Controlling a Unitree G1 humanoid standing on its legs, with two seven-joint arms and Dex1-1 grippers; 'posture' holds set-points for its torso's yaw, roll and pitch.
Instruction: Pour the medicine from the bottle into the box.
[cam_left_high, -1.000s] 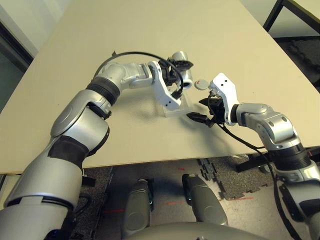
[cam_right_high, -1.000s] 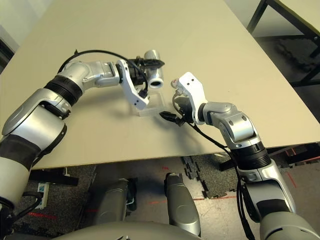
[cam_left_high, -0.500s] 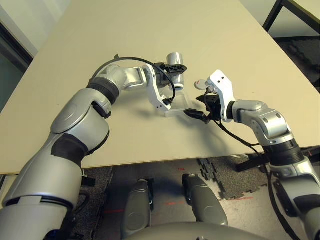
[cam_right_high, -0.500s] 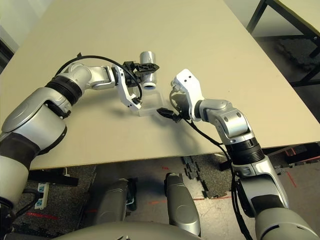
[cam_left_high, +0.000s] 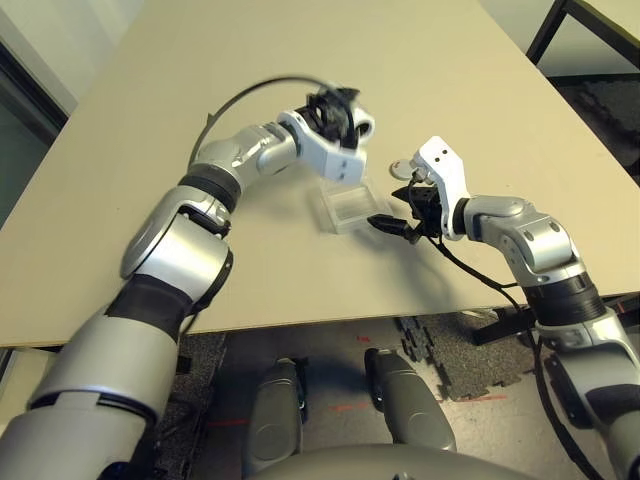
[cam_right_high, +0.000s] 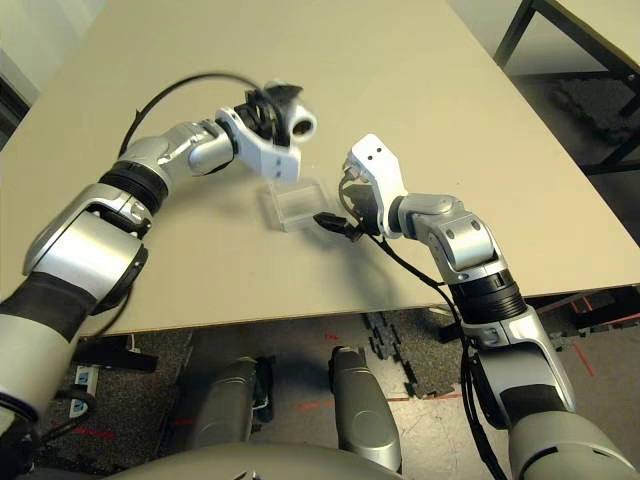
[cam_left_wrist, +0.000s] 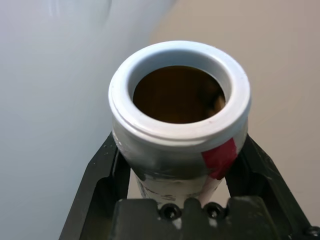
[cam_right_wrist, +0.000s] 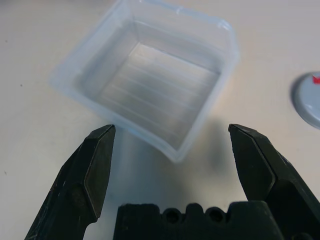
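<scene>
Right gripper (cam_right_wrist: 170, 145) sits nearest me with its fingers spread wide, hovering low just short of the clear box (cam_right_wrist: 150, 75), touching nothing. I see the box resting flat on the table (cam_left_high: 150, 120), and it looks bare inside. At about two o'clock from the box lies the round grey cap (cam_right_wrist: 307, 97). Farther out, around eleven o'clock, my left gripper (cam_left_wrist: 180, 165) pinches the uncapped bottle (cam_left_wrist: 177, 115) above the table.
</scene>
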